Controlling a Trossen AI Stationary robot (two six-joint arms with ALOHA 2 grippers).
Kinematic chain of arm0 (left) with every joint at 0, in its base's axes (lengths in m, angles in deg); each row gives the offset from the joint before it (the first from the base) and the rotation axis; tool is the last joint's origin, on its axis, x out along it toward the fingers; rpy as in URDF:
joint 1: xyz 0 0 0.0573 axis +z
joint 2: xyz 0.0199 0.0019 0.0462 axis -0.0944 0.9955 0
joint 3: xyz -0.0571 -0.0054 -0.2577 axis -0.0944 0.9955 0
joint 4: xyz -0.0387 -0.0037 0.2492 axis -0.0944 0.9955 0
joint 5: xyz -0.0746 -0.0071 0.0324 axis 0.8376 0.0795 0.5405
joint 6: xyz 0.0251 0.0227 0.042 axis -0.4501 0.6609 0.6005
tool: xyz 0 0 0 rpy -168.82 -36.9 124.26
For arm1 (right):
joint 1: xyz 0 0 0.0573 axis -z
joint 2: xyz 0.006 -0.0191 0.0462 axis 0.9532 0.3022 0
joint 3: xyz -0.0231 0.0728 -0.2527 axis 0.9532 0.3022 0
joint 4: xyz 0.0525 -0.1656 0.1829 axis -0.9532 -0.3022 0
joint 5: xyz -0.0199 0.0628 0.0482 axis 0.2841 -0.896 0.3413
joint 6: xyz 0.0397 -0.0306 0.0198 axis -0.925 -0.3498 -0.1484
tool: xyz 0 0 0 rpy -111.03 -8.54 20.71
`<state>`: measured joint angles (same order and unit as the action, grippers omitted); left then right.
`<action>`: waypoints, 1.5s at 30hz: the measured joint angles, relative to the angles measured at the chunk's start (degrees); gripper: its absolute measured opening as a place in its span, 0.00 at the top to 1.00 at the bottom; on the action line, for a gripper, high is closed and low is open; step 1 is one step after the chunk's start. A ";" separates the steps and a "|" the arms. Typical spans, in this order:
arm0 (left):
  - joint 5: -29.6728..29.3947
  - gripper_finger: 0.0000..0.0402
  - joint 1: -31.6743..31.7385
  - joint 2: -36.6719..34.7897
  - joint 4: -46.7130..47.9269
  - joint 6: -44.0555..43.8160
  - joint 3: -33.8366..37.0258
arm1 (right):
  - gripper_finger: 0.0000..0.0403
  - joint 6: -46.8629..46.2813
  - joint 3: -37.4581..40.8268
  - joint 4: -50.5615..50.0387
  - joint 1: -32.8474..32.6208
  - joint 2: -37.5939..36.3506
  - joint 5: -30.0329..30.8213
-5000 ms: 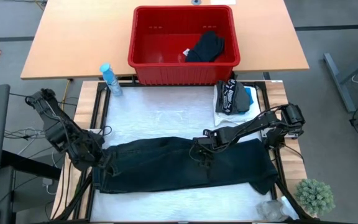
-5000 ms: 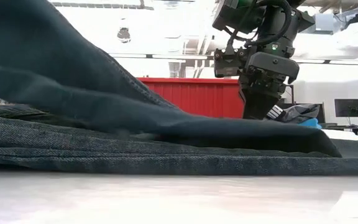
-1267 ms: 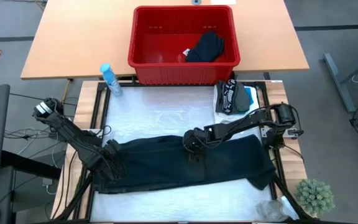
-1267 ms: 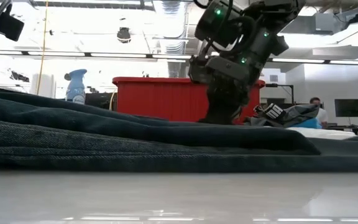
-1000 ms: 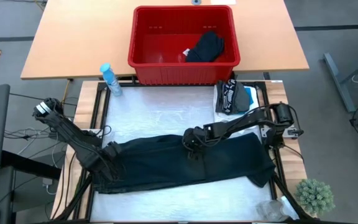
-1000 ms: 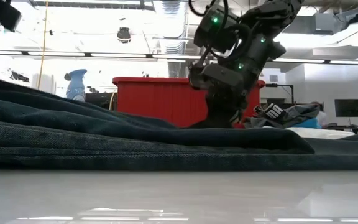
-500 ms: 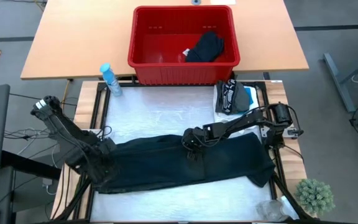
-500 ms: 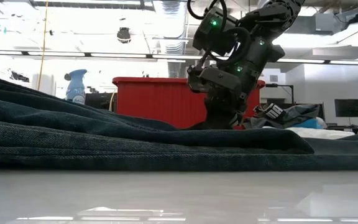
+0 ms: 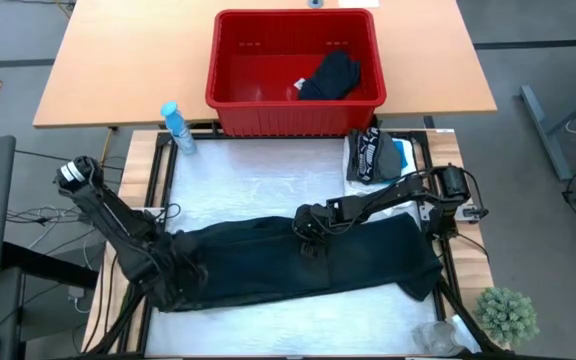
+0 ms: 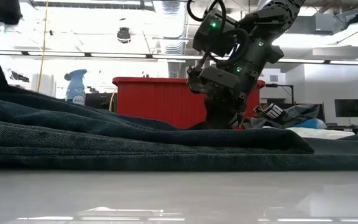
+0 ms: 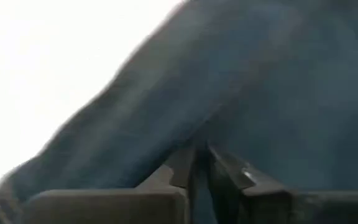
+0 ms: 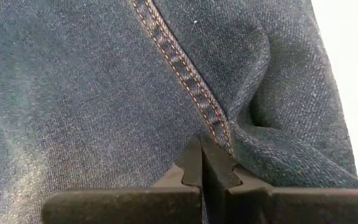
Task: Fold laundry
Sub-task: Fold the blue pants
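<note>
Trousers (image 9: pixel 298 262) lay flat across lower centre of table (image 9: pixel 268 180). Denim looked heavy, limp; best pinched at seams. Right gripper (image 9: pixel 305 227) jaws closed on seam; left gripper (image 9: pixel 180 272) jaws closed on left end.

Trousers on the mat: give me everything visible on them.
The trousers are dark denim, near black from above and blue-grey up close, with an orange-stitched seam. They lie folded lengthwise across the near half of the white mat, flat but rumpled, with ridges rising at the left in the low view. The left pincer is shut on the cloth at their left end; the right pincer is shut on a fold at the seam well in from their far edge, mid-length. Their right end reaches the mat's edge.
</note>
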<state>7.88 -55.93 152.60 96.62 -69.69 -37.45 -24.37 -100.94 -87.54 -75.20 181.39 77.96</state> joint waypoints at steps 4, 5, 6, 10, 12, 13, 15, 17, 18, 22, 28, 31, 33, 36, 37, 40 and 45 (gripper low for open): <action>1.83 0.99 0.14 -0.13 0.42 -13.05 7.12 | 0.95 -0.03 0.00 0.09 0.00 0.01 -0.01; 2.33 0.99 0.04 -0.13 -0.58 -15.06 8.71 | 0.95 -0.04 0.00 0.11 0.00 0.01 -0.01; 2.63 0.99 0.06 -0.17 -1.71 -16.77 10.16 | 0.95 -0.04 0.00 0.20 0.00 0.01 0.02; 3.78 0.99 0.10 -0.22 -7.90 -20.39 14.58 | 0.95 -0.43 -0.02 0.28 -0.13 0.05 0.02; 5.47 0.99 0.10 -0.22 -11.53 -19.15 15.64 | 0.95 -0.53 -0.02 0.24 -0.13 0.05 0.03; 6.72 0.99 0.14 -0.22 -12.24 -18.12 15.58 | 0.95 -0.91 -0.02 0.15 -0.13 0.05 0.04; 8.53 0.99 0.12 -0.56 -12.02 -16.74 14.31 | 0.95 -2.41 -0.03 0.08 0.13 0.05 0.02; 8.69 0.99 -0.11 -1.66 -11.62 -13.24 11.96 | 0.95 -3.79 -0.04 -0.46 0.72 0.05 -0.15; 8.29 0.98 -0.10 -2.59 -11.18 -11.03 10.49 | 0.95 -4.38 -0.04 -0.80 0.96 0.07 -0.29; 6.66 0.98 0.52 -6.09 -7.25 -3.97 3.06 | 0.95 -6.35 -0.04 -1.26 2.12 0.07 -0.65; 5.37 0.98 -0.27 -8.31 3.19 1.39 -9.19 | 0.95 -7.11 -0.02 -1.55 3.15 0.07 -0.86; -0.48 0.98 -1.73 -7.50 1.59 3.53 -11.03 | 0.95 -7.10 -0.02 -1.55 3.23 0.07 -0.78; 0.28 0.99 -1.91 -4.94 1.62 3.95 -10.93 | 0.95 -7.14 0.00 -1.56 3.32 0.07 -0.42; 3.45 1.00 -1.87 0.56 1.57 2.90 -10.82 | 0.95 -8.79 0.00 -1.57 3.30 0.07 -0.18; 4.74 1.00 -2.07 2.56 1.04 2.73 -10.82 | 0.95 -9.39 0.00 -1.57 3.30 0.07 -0.16; 10.19 1.00 -2.99 8.14 -1.53 3.40 -10.85 | 0.95 -10.82 0.00 -1.59 3.29 0.07 0.32; 17.31 1.00 -5.56 15.36 -7.63 2.97 -10.86 | 0.95 -12.53 0.00 -1.60 3.28 0.07 1.33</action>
<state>25.19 -61.49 167.97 88.99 -66.71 -48.31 -36.90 -100.94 -89.13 -71.92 181.47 79.29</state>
